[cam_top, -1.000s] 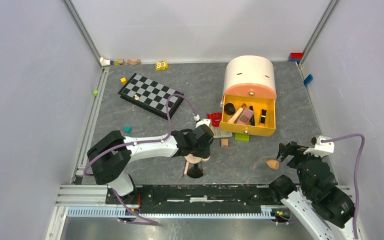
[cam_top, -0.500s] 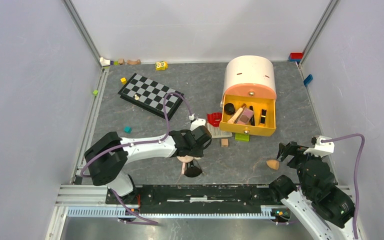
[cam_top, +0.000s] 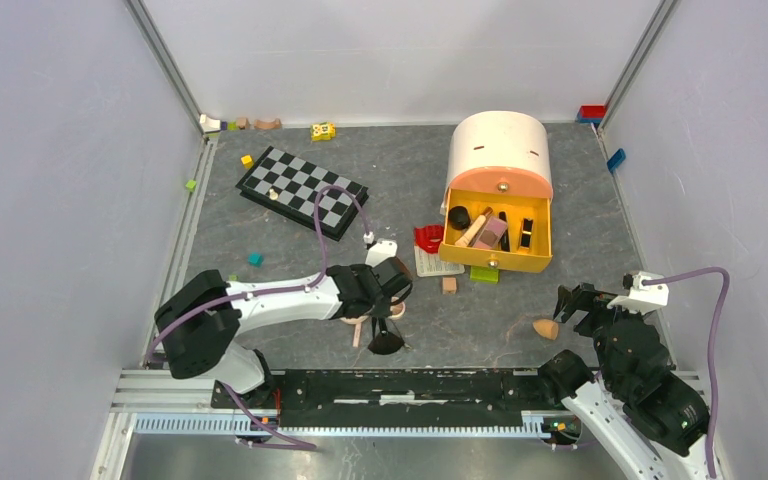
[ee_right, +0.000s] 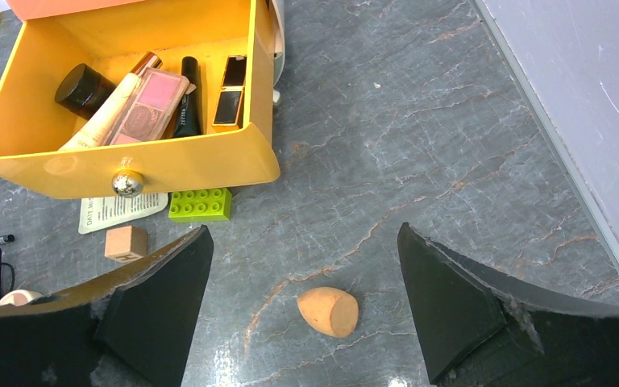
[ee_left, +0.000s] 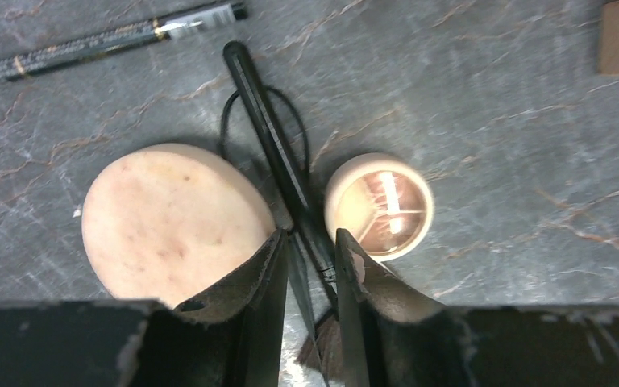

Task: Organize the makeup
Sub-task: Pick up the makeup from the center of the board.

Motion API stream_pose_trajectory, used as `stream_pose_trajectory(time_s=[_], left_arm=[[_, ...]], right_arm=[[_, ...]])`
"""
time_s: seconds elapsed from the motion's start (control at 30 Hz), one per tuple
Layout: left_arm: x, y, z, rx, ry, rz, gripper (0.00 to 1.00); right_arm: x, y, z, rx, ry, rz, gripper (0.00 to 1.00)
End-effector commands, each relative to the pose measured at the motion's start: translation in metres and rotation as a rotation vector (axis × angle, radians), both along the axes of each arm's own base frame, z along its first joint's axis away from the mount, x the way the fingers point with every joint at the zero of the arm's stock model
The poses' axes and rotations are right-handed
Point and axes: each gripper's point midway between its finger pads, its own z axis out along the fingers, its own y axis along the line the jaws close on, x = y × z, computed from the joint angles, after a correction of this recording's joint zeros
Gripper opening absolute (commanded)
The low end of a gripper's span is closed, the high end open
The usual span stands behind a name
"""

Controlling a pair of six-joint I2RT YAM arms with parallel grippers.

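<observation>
Two end effectors are at the near side of the grey marbled counter (ee_right: 419, 145). The left end effector (ee_left: 310, 250) points down over a black-handled brush (ee_left: 262, 105) lying flat. Its jaws are drawn narrow, one on each side of the thin handle. From the wrist view I cannot tell whether they actually pinch the handle or only straddle it.

Just left of the handle lies a large peach disc (ee_left: 169, 222), partly under the left finger. A small round peach compact (ee_left: 379, 205) lies just right of the handle. A black pencil (ee_left: 105, 40) lies apart from them, further along the counter.

The right end effector (ee_right: 302, 234) is released, its jaws spread wide and holding nothing. The orange teardrop sponge (ee_right: 328, 311) lies on its side on the counter between and below the fingers, touching neither.

Beyond it the yellow drawer (ee_right: 169, 165) stands pulled out of the rounded pink organiser (cam_top: 500, 145). Inside are a black jar (ee_right: 81, 89), a pink palette (ee_right: 149, 101) and a black-gold tube (ee_right: 230, 89). A green brick (ee_right: 200, 203), a wooden block (ee_right: 126, 243) and a printed card (ee_right: 121, 214) lie by the drawer front.
</observation>
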Motion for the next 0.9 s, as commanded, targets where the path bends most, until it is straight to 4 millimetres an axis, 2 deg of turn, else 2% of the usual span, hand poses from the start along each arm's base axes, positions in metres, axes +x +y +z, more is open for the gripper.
stream_pose_trajectory(time_s=[0.0,0.2,0.33,0.47,0.6,0.87], left_arm=[[0.005,0.015,0.007,0.006,-0.042,0.051,0.36],[0.006,0.031,0.01,0.037,-0.053,0.101,0.38],[0.009,0.013,0.029,-0.05,-0.07,0.055,0.42],[0.013,-0.012,0.043,-0.125,-0.079,-0.014,0.5],[0.013,-0.028,0.037,-0.121,-0.046,-0.062,0.54],[0.016,-0.039,0.017,-0.089,-0.008,-0.077,0.67]], right_arm=[[0.001,-0.002,0.004,0.016,-0.022,-0.014,0.92],[0.001,-0.001,0.004,0.017,-0.023,-0.012,0.92],[0.001,-0.001,0.004,0.016,-0.023,-0.012,0.92],[0.001,-0.002,0.004,0.017,-0.024,-0.014,0.92],[0.001,-0.001,0.004,0.017,-0.023,-0.011,0.92],[0.0,-0.001,0.005,0.02,-0.028,-0.011,0.92]])
